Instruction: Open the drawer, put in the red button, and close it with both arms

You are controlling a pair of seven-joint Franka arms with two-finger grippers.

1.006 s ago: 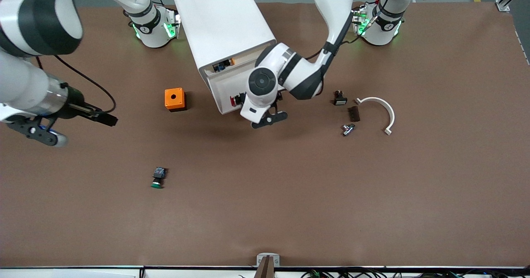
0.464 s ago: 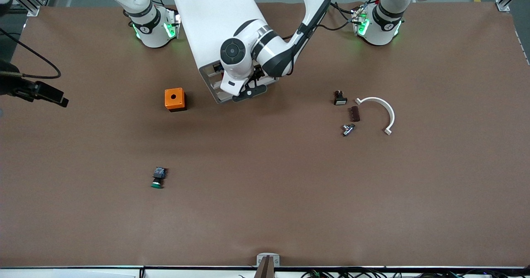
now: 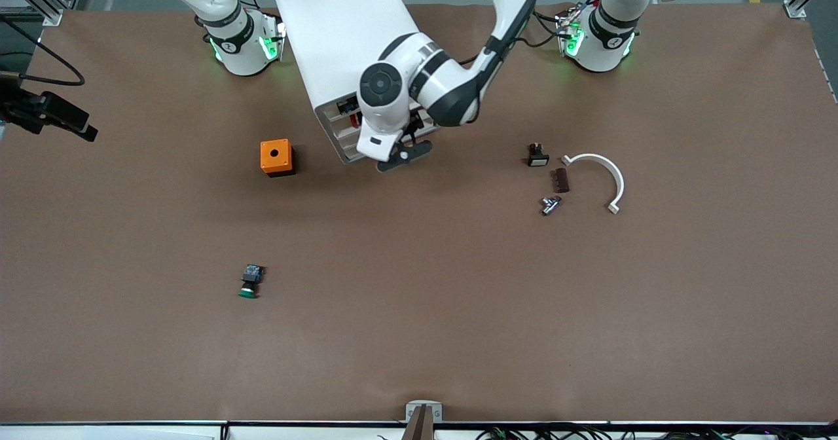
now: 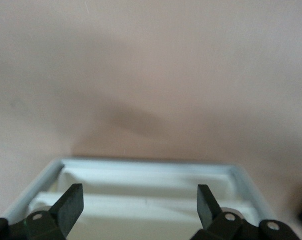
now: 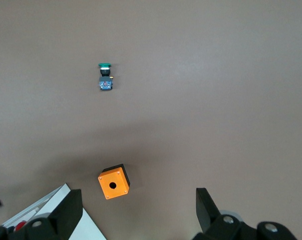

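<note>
Left gripper (image 3: 404, 155) open at the cabinet (image 3: 347, 47) front; drawer (image 4: 145, 187) pushed shut. Right gripper (image 5: 135, 210) open, waiting high over orange box (image 5: 114, 182).

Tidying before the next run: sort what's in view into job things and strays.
Job: drawer in the cabinet; red button inside it; left pincer, open, at the drawer's front; right pincer, open, waiting above the table near the orange box.
Strays: orange box; green button; white arc; black switch; brown block; metal fitting.
</note>
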